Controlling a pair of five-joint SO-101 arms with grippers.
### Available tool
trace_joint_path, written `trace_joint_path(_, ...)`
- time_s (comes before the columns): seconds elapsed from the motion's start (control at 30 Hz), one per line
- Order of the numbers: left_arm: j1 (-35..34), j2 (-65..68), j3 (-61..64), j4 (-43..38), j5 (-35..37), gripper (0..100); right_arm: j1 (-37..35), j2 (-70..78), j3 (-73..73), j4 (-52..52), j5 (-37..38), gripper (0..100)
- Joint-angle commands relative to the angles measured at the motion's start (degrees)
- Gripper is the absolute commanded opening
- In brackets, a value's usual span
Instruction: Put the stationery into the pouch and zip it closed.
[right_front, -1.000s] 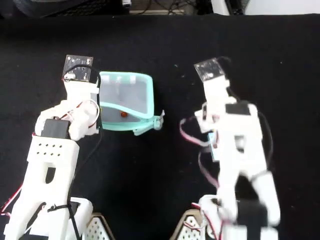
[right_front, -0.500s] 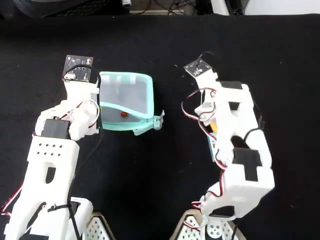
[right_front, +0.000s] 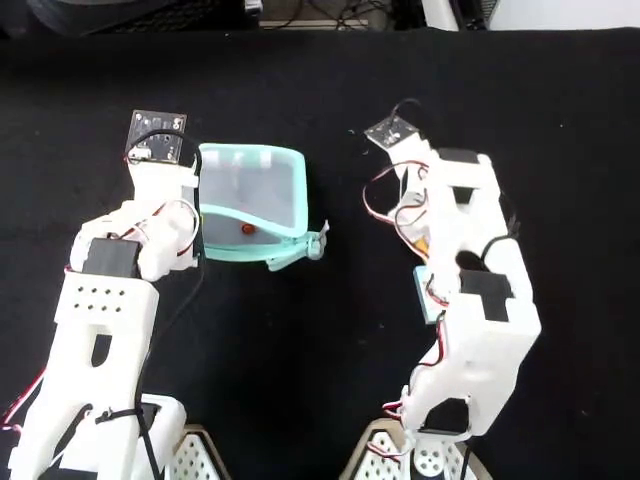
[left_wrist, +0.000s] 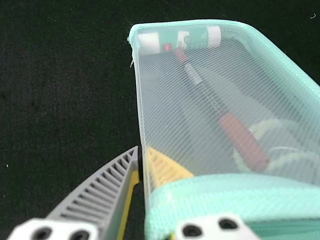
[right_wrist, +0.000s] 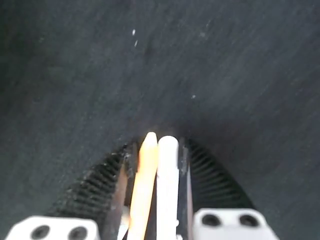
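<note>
No text, number or sign can be read anywhere; the white, green and red label patches (left_wrist: 181, 38) inside the pouch (left_wrist: 210, 115), ahead of the left tool (left_wrist: 142, 156), show no legible letters

I count two arms of mine, left arm (right_front: 100, 300) and right arm (right_front: 480, 290), so two grippers: left gripper (left_wrist: 141, 157) and right gripper (right_wrist: 156, 147). One pouch (right_front: 252, 200) lies on one table (right_front: 330, 80). Through its mesh I make out three items: one red pen (left_wrist: 242, 142), one tape roll (left_wrist: 280, 150), one tube (left_wrist: 180, 39). The right gripper's part-open fingers stand around two: one orange pen (right_wrist: 143, 185), one white pen (right_wrist: 168, 175).
</note>
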Motion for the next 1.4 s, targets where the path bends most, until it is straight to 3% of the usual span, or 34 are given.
trace_joint_path(0.0, -0.66, 0.79, 0.40, 0.00, 0.00, 3, 0.35, -0.92, -2.33, 2.37, 2.46, 13.1)
trace_joint_path(0.43, -0.66, 0.79, 0.40, 0.00, 0.00, 3, -1.85, -5.67, -2.15, 3.16, 3.52, 13.4)
trace_joint_path(0.63, -0.66, 0.79, 0.40, 0.00, 0.00, 3, -6.42, -8.22, -2.59, 2.64, -1.41, 13.4)
trace_joint_path(0.87, -0.66, 0.79, 0.40, 0.00, 0.00, 3, -6.07, -11.65, 0.22, 4.66, -1.14, 13.2)
trace_joint_path(1.37, -0.66, 0.79, 0.48, 0.00, 0.00, 3, -1.32, -5.32, 3.65, 4.22, 10.29, 13.3)
